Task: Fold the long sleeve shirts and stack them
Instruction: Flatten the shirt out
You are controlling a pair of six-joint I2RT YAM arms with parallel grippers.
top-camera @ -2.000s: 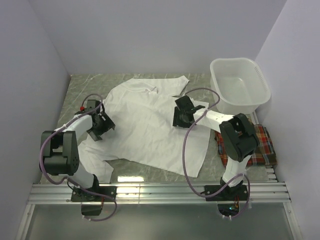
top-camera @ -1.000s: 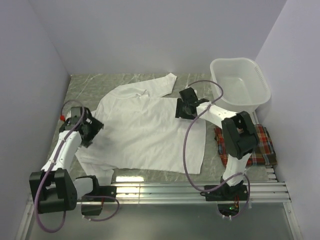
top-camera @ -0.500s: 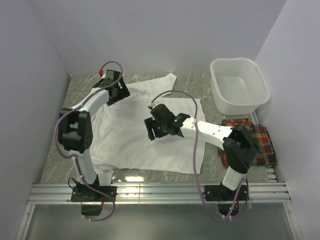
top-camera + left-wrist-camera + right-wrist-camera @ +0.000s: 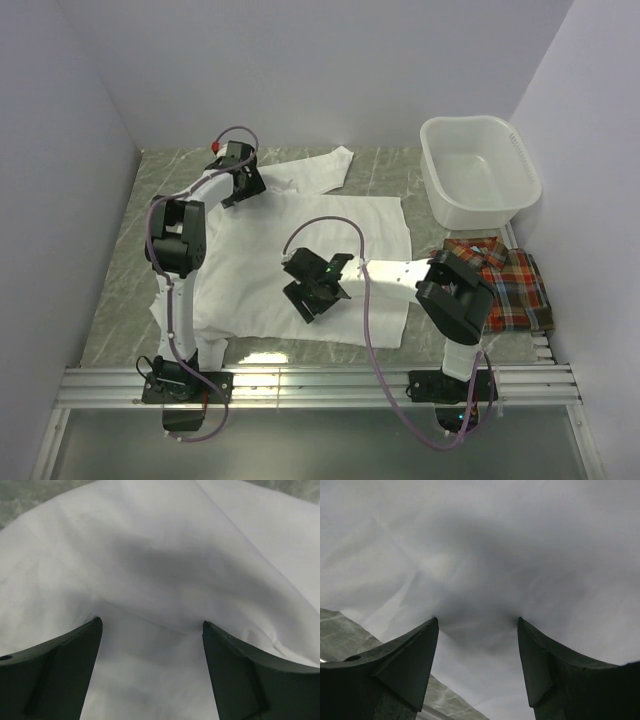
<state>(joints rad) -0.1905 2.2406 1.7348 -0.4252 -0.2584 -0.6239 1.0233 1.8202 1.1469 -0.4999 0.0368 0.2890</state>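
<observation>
A grey marbled bench (image 4: 112,300) sits between pale lilac walls. The left pincer (image 4: 151,622) is over the far left part of the white shirt (image 4: 300,240), jaws wide, gripping nothing. The shirt lies spread across the middle. The right pincer (image 4: 477,621), also spread and empty, is low over the shirt's near part. The plaid shirt (image 4: 512,288) lies rightmost, just near of the basin (image 4: 480,205).

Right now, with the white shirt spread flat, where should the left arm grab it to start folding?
Probably the far sleeve of the white shirt: it juts past the body onto bare table, so its edge is free. Come from above on its far side with the left gripper, open nearby, and pinch the edge.
</observation>
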